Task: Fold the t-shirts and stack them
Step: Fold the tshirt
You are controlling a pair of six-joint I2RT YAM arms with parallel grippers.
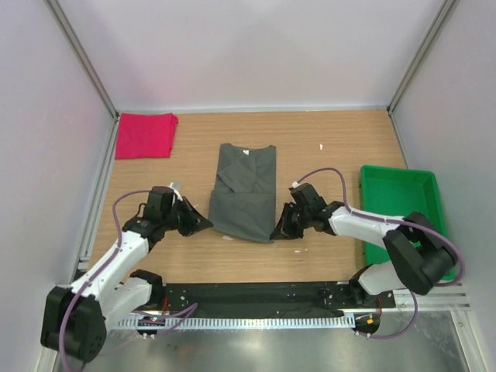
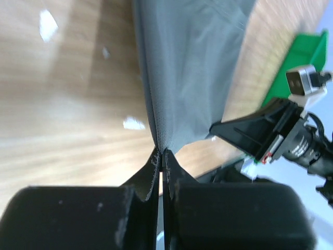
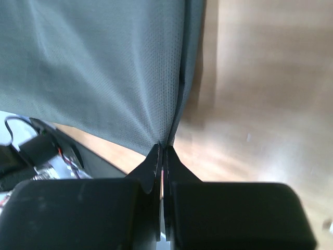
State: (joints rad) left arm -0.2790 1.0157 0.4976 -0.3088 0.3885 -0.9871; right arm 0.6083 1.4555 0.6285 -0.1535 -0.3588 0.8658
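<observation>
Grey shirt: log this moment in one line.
left gripper: shut on grey shirt, near-left corner | right gripper: shut on its near-right corner | red shirt: folded, far left | stack: not yet made

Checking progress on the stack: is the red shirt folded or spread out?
Folded: the red shirt lies as a compact rectangle at the far left, with no sleeves showing.
</observation>
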